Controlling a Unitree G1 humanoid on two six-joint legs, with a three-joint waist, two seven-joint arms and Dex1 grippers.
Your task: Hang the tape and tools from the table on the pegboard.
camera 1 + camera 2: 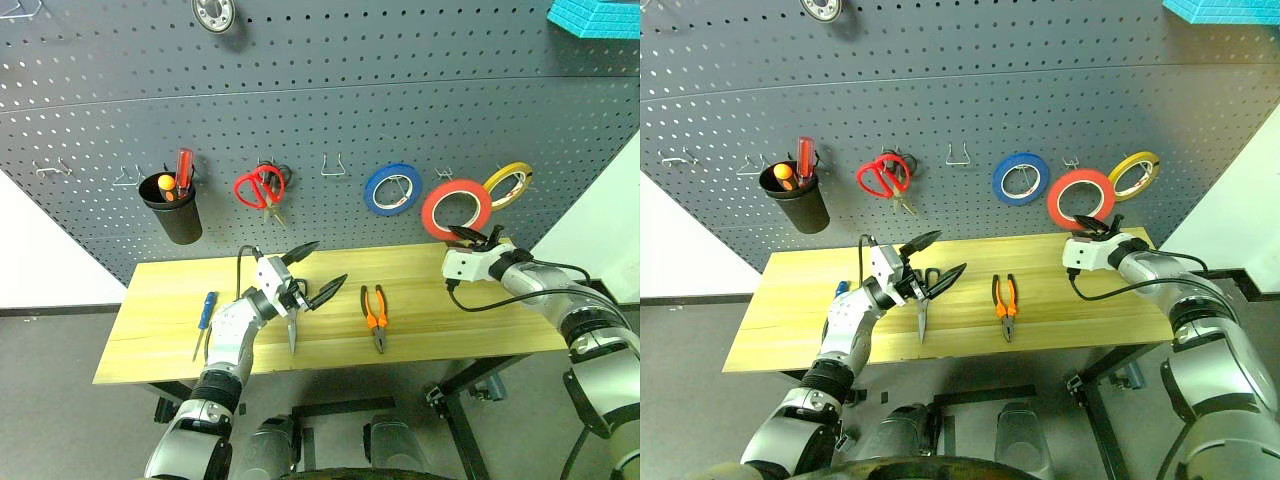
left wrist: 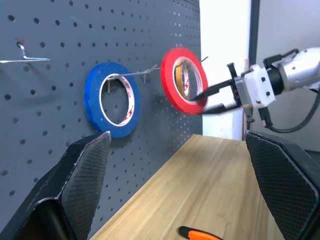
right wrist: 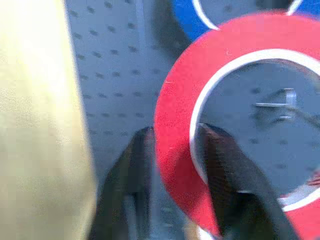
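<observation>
the red tape [image 1: 456, 208] stands upright against the pegboard [image 1: 330, 110], between blue and yellow rolls, its lower rim between my right fingers. on the table [image 1: 430, 330]: blue-handled screwdriver [image 1: 205, 320] at left, black-handled scissors [image 1: 923, 305], orange-and-black pliers [image 1: 375, 316] mid-table.

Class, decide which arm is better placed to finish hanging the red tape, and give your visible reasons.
Right. Its gripper has its fingers astride the red tape at the pegboard. The left gripper is open above the table.

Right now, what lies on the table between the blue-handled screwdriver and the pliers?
The left gripper hovering, and black-handled scissors on the table, between screwdriver and pliers.
</observation>
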